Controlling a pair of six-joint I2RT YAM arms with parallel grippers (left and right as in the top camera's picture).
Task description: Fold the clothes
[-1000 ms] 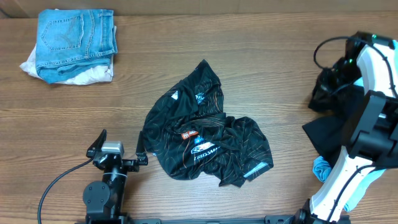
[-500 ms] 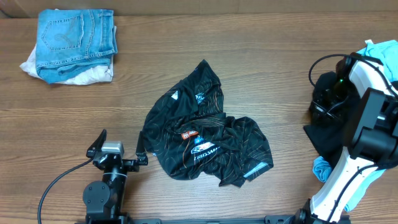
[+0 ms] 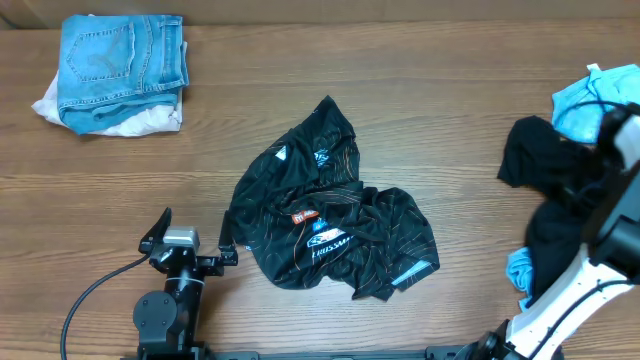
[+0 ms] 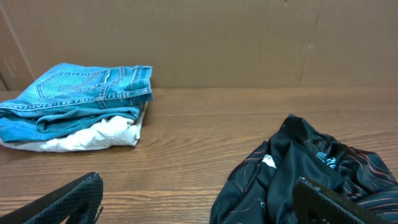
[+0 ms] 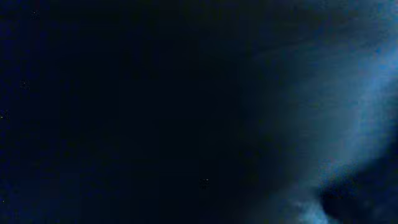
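The clothes' black jersey [image 3: 330, 215] with thin tan lines and white lettering lies crumpled at the table's middle; the left wrist view shows it [image 4: 311, 162] at lower right. My left gripper [image 3: 194, 228] sits just left of it, open and holding nothing, with one of its fingers [image 4: 71, 196] over bare wood. A plain black garment [image 3: 545, 165] lies heaped at the right edge, with light blue cloth [image 3: 585, 95] behind it. My right arm [image 3: 600, 270] reaches into that heap. Its gripper is buried, and the right wrist view shows only dark cloth [image 5: 155, 112].
Folded blue jeans [image 3: 120, 60] rest on a white cloth [image 3: 150, 120] at the far left corner, also in the left wrist view as jeans [image 4: 81, 99]. More light blue fabric [image 3: 518, 270] lies by the right arm's base. A brown cardboard wall [image 4: 249, 37] stands behind the table.
My right arm has swung toward the right edge. The black garment now lies spread at the right, and light blue cloth shows behind it. The left arm and the jersey have not moved.
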